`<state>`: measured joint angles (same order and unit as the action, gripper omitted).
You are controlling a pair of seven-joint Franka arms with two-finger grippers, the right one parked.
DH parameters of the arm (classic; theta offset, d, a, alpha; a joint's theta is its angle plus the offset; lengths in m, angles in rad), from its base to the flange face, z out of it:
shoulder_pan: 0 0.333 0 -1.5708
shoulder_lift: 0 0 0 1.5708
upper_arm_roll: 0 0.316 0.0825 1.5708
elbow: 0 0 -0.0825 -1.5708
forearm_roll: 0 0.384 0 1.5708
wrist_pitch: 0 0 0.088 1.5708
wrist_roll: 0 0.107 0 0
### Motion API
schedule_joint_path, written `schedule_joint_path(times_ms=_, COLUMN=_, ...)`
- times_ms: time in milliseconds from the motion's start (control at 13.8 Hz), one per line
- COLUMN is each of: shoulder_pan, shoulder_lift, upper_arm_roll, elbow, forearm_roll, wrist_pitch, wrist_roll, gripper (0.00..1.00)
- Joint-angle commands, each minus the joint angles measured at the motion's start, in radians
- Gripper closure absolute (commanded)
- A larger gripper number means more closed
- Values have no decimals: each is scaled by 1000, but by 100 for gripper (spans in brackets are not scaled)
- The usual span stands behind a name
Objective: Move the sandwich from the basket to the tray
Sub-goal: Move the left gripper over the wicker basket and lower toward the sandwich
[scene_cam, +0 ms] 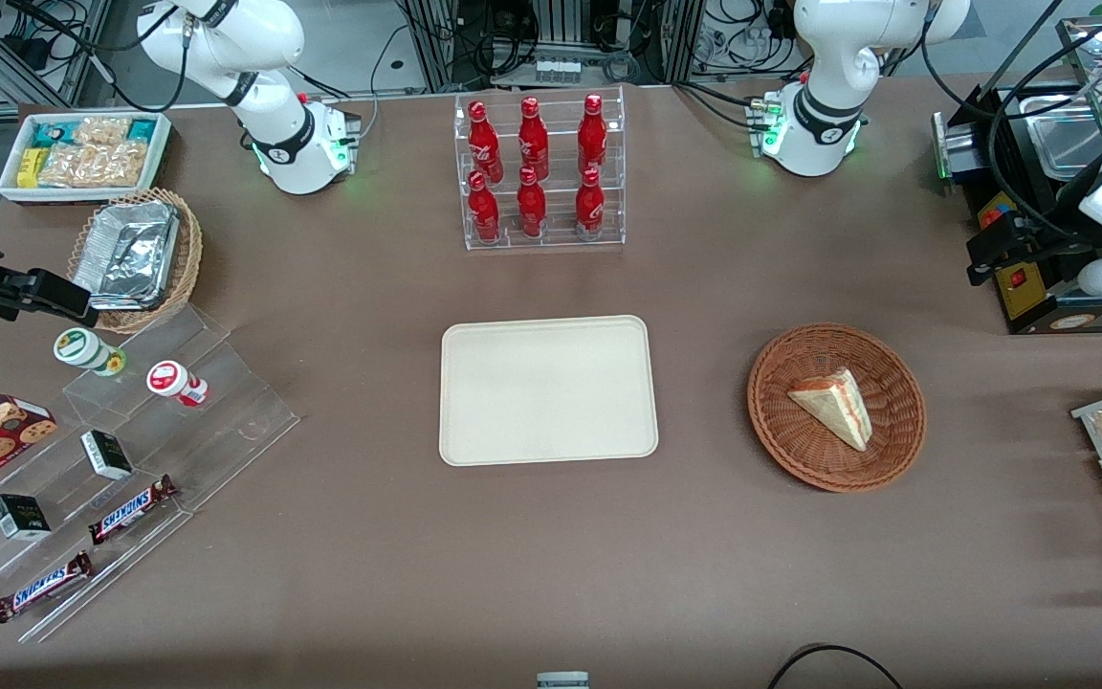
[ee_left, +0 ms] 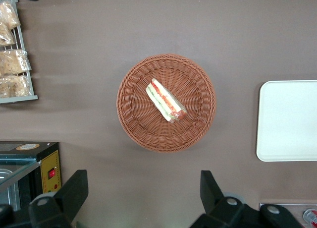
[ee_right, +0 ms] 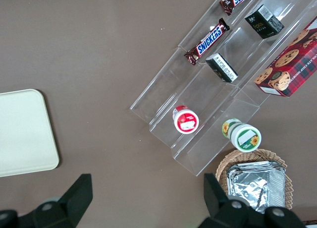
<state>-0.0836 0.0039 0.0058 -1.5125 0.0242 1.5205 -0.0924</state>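
The tray (ee_left: 290, 120) is running off the picture's edge in the left wrist view. The gripper (ee_left: 143, 188) is showing only its two spread fingertips (ee_left: 74, 186) there; the front view is showing it at the table's working-arm end.

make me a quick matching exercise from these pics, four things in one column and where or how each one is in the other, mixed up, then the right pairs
Things:
1. sandwich
2. tray
3. gripper
4. red bottles

Places or states:
A. in a clear tiered rack
B. lying in the basket
C. bare, nothing on it
D. open, up above the table, not touching the basket

Pairs: 1-B, 2-C, 3-D, 4-A
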Motion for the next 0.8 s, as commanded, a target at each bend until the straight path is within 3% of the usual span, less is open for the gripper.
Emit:
schedule_joint_path(times_ms=0, shoulder_pan=-4, shoulder_lift=2, upper_arm_roll=5, elbow=9, forearm_roll=-3, wrist_pitch=-25, wrist_roll=16, gripper=0)
schedule_joint_path(times_ms=507, shoulder_pan=-13, shoulder_lift=88, upper_arm_roll=-1, elbow=-5, forearm_roll=-3, wrist_pitch=55, wrist_roll=11, gripper=0)
schedule_joint_path(times_ms=725, shoulder_pan=-15, shoulder_lift=108, upper_arm_roll=-1, elbow=-99, forearm_roll=-3, wrist_pitch=185, wrist_roll=0, gripper=0)
